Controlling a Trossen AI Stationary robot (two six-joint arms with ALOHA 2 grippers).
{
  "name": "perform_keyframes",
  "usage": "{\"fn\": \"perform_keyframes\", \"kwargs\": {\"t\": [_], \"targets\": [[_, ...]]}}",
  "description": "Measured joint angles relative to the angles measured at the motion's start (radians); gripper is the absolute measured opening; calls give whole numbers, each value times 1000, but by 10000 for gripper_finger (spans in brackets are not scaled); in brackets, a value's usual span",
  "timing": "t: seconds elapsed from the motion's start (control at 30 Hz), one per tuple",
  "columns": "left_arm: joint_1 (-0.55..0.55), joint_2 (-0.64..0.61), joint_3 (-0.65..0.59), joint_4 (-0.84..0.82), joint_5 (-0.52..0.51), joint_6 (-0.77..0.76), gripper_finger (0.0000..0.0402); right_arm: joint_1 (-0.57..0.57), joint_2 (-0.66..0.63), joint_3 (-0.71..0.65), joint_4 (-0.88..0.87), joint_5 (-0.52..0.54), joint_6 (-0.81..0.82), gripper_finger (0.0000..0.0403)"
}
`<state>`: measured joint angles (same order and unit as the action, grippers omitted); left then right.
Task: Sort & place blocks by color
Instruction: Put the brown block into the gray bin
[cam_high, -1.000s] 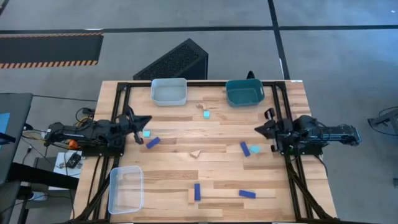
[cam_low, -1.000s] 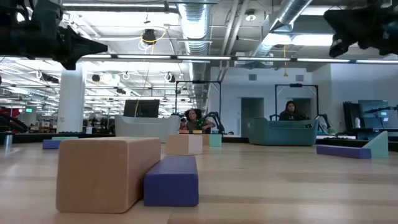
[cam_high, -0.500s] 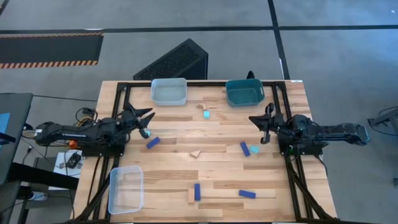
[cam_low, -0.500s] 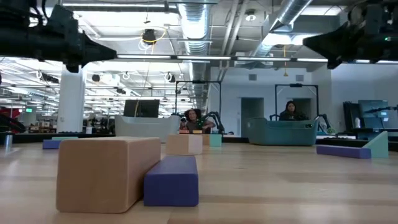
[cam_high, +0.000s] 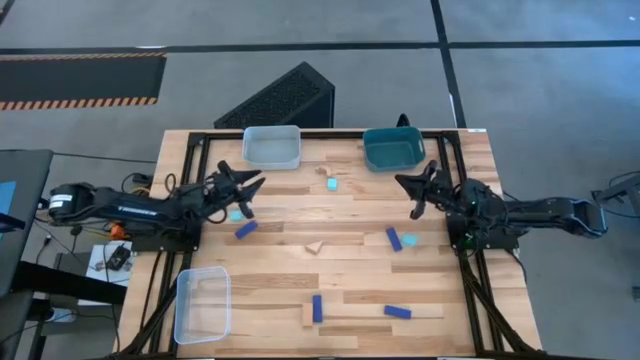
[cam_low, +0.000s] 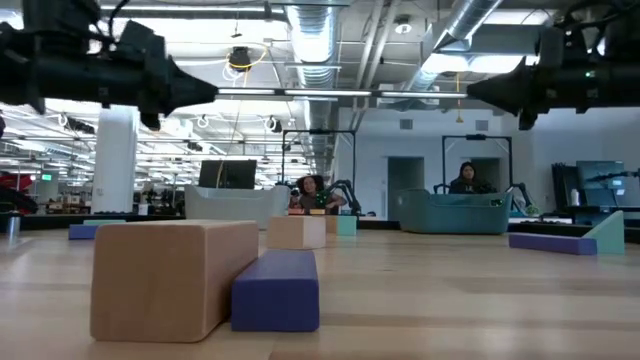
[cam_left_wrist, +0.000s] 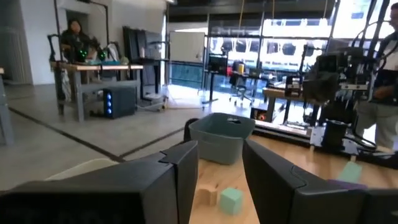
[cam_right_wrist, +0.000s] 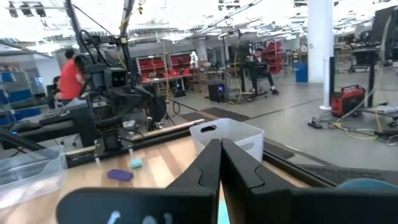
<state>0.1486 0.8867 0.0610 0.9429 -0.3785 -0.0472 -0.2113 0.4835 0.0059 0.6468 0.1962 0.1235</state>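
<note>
Blocks (cam_high: 245, 229) scattered on table (cam_high: 280, 190)

Ten small blocks lie flat and loose on the worktop, none gripped. A cyan cube (cam_high: 236, 214) sits just below the left fingers (cam_high: 243, 186), with a slanted dark blue bar (cam_high: 246, 229) a little farther inward. Another blue bar (cam_high: 394, 239) and a cyan wedge (cam_high: 410, 240) lie side by side just below the right fingers (cam_high: 417, 190). Between both fingers sit a tan piece (cam_high: 323, 171) beside a cyan cube (cam_high: 331, 184) and a tan wedge (cam_high: 316, 246). Well away lie two blue bars (cam_high: 317, 308) (cam_high: 397, 312) and a tan plank (cam_high: 307, 316).
</note>
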Motion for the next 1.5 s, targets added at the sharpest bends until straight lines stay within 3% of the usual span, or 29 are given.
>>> {"fn": "perform_keyframes", "kwargs": {"t": [0.33,0.57,0.7,0.83,1.13,1.3,1.5], "targets": [[-1,265,182,-3,0,38,131,69,195,31,208,-35,-50,79],[13,411,320,-24,-26,154,160,63,341,101,196,95,43,114],[75,505,465,-213,44,187,171,83,424,144,196,97,68,120],[145,611,653,-505,149,228,173,107,484,201,178,128,71,119],[272,878,1072,-1053,357,408,173,165,520,361,-134,235,72,119],[308,1002,1230,-1228,426,486,173,206,518,411,-251,286,71,119],[315,1098,1306,-1252,427,571,173,232,518,415,-257,303,70,119]]}}
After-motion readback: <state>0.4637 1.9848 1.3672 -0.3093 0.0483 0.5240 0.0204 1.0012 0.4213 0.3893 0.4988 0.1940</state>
